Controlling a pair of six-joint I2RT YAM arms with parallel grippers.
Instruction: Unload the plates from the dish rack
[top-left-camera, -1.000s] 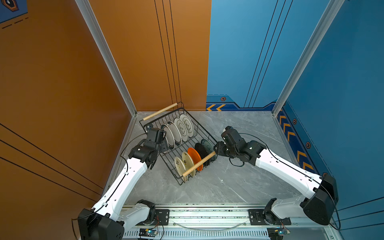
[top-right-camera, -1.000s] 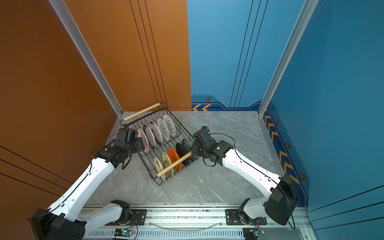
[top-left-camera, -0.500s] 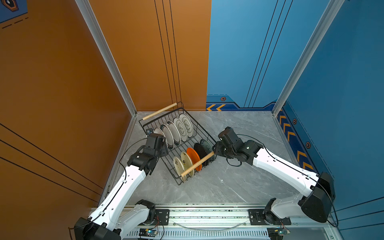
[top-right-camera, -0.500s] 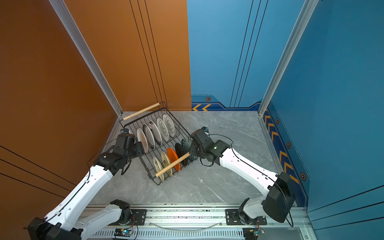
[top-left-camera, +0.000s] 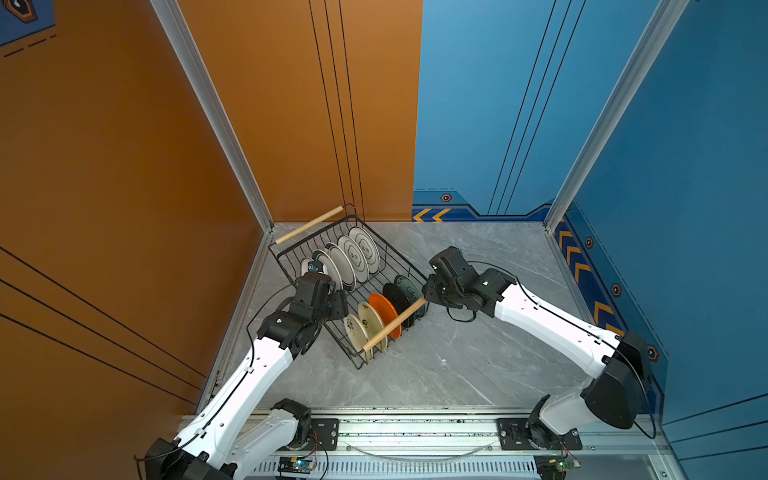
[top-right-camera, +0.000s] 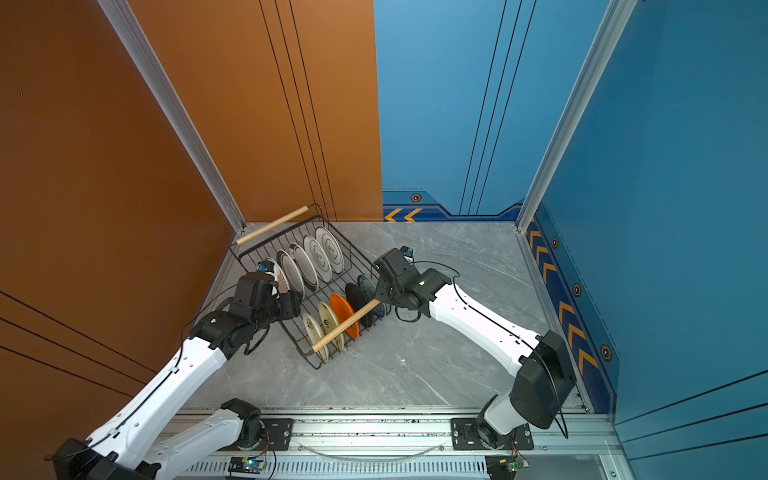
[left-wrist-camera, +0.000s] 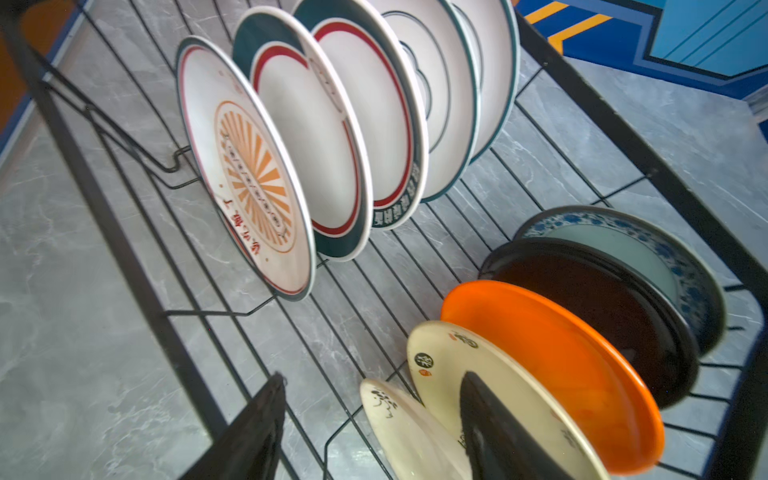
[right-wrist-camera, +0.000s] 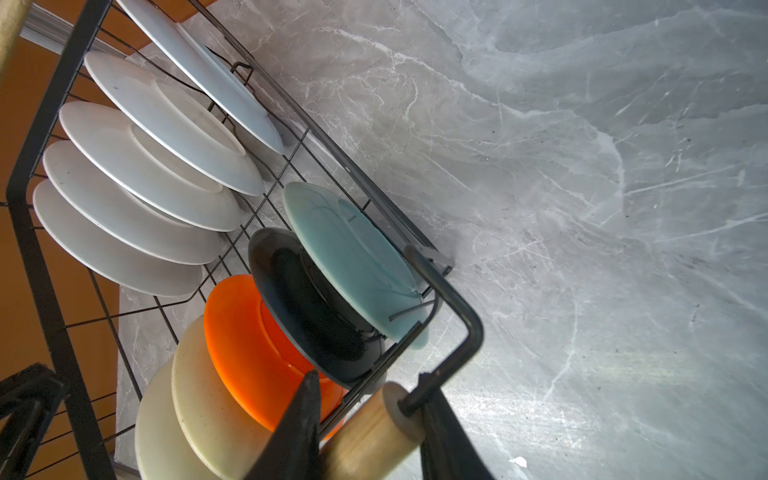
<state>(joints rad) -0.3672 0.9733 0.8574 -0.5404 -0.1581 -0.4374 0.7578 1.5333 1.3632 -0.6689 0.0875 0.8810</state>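
Progress: nil unloaded. All ten plates stand on edge in the rack (top-left-camera: 365, 293): 5 lg whites (top-left-camera: 361, 253) in the row toward 12 o'clock, 5 sm ones in the row toward 5 o'clock (2 cream (top-left-camera: 357, 332), orange (top-left-camera: 384, 309), black (top-left-camera: 395, 293), teal (top-left-camera: 409, 284)). No plate on the table and none in either gripper. L gripper (left-wrist-camera: 372, 376) hovers at the rack's 8 o'clock rim, jaws apart, empty. In its wrist view one finger lies over the rim, the other over the cream pair; contact can't tell. R gripper (right-wrist-camera: 370, 399) is at the 2 o'clock end of the near handle (top-left-camera: 395, 324). Its jaws straddle the rod end, v. close to the wood; clamped or just short, can't tell. Judgement: prob. steadying or shifting the rack before the first pick, so 10 of 10 left. Surface: grey marble-look table (top-left-camera: 478, 353), flat, slight sheen, open from 3 to 6 o'clock apart from the R arm over it. The rack sits in the 10 o'clock corner, its far handle (top-left-camera: 309, 224) near the wall. Room: orange panels (top-left-camera: 124, 166) at 9–12 o'clock, blue panels (top-left-camera: 498, 104) at 12–3, alu posts (top-left-camera: 216, 116), chevron strip (top-left-camera: 432, 215) at the blue base, arm rail (top-left-camera: 415, 428) at 6 o'clock.
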